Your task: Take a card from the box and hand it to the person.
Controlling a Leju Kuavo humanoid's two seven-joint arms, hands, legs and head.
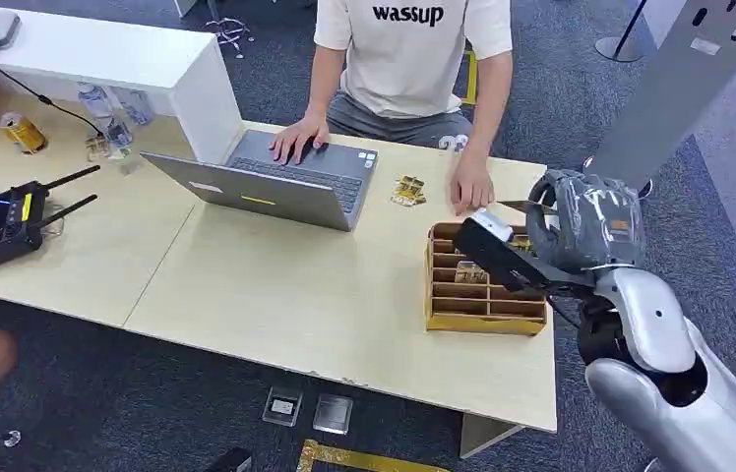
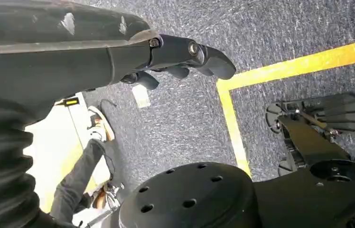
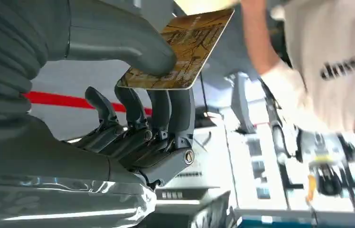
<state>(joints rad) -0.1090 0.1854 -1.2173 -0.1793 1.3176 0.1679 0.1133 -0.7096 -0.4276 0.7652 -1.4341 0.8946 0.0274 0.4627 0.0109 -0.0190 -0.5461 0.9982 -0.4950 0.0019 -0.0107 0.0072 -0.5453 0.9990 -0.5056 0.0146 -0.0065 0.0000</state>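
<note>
A pale wooden table [image 1: 276, 285] stands on blue-grey carpet. The card [image 3: 185, 52] is out of the box [image 1: 482, 300], pinched between thumb and fingers of the right hand [image 1: 585, 221], which hovers just above the box. The person's hand [image 1: 469, 184] rests just beyond; handing over remains. The left hand [image 2: 180, 59] hangs with its fingers curled, holding nothing.

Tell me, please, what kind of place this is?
Probably an office or reception-style demo area. A person sits at a light wooden desk with an open laptop, a wooden card box stands on it, and grey carpet with yellow floor tape lies around.
</note>
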